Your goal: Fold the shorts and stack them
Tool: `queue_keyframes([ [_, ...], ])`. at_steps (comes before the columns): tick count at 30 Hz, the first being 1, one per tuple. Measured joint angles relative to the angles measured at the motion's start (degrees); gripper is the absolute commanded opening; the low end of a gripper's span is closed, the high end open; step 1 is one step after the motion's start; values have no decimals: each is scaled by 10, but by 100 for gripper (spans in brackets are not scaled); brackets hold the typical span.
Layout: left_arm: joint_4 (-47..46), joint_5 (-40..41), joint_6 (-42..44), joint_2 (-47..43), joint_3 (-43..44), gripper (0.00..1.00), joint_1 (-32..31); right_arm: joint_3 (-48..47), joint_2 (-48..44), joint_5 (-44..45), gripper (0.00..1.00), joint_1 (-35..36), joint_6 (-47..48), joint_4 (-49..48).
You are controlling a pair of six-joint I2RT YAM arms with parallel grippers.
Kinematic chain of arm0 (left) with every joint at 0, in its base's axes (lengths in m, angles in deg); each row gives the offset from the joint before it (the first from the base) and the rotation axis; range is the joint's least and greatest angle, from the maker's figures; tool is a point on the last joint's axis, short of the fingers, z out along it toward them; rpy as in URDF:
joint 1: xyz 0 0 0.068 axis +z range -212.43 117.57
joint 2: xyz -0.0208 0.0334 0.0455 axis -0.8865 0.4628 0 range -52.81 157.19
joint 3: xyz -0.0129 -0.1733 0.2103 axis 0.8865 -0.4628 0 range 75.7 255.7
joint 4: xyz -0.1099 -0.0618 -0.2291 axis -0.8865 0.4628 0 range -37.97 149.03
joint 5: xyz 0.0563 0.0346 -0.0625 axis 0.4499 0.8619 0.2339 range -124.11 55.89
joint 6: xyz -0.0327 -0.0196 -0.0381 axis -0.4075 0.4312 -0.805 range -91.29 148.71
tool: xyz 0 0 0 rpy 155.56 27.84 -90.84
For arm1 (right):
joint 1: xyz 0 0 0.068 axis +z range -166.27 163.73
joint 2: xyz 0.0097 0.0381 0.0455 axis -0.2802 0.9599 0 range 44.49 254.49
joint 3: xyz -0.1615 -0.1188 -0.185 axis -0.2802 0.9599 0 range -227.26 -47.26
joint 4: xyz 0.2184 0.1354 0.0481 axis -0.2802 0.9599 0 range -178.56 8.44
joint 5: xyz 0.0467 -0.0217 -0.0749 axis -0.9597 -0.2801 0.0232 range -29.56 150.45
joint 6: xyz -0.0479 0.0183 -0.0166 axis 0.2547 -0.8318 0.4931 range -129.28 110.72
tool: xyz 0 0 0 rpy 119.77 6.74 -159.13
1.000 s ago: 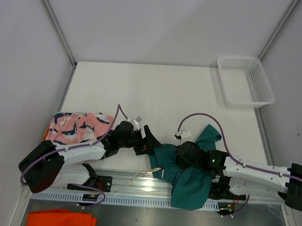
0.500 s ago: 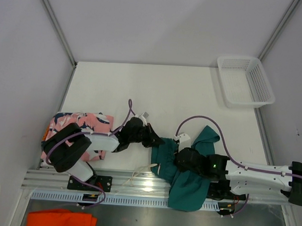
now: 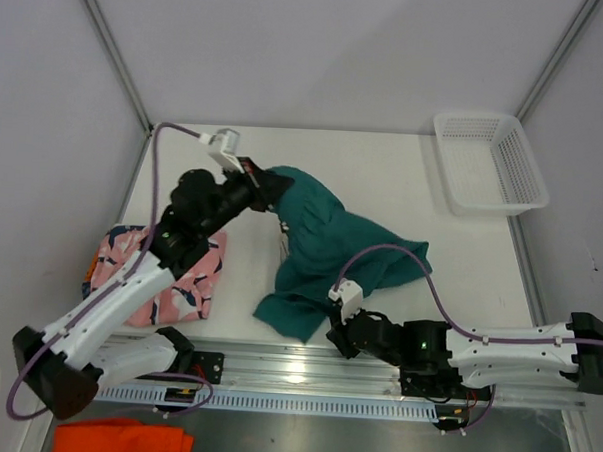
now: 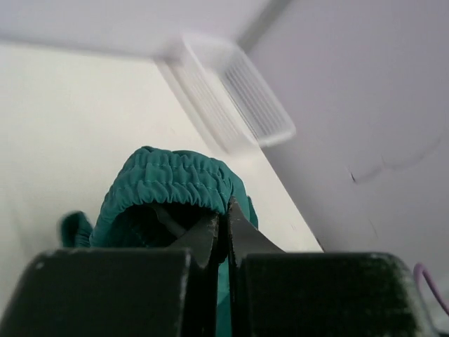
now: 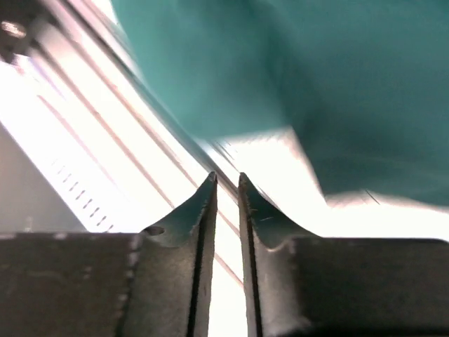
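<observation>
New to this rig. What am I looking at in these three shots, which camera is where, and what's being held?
Two robot arms are bolted at the table's near edge, each ending in two-finger jaws. The overhead picture looks down from above and behind them. The other two come from a camera on each wrist, looking along its jaws.

On the white table lie folded pink shark shorts at the left and a white mesh basket in the far right corner. The left arm stretches toward the far side, its jaws shut on the waistband of the teal shorts, and the rest drapes onto the table. The right arm lies low along the near edge, its jaws slightly apart and empty, beside the shorts' hem. An orange cloth lies off the table, near left.
</observation>
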Motion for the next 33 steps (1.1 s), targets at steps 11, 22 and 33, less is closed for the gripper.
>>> queue_keyframes([
  [11, 90, 17, 125, -98, 56, 0, 52, 26, -69, 30, 72, 1, -17, 11],
  [22, 191, 8, 174, -112, 106, 0, 52, -34, -105, -22, 77, -241, 5, 55],
  [33, 262, 13, 193, -175, 97, 0, 52, -94, 108, -206, 77, -455, 56, -11],
])
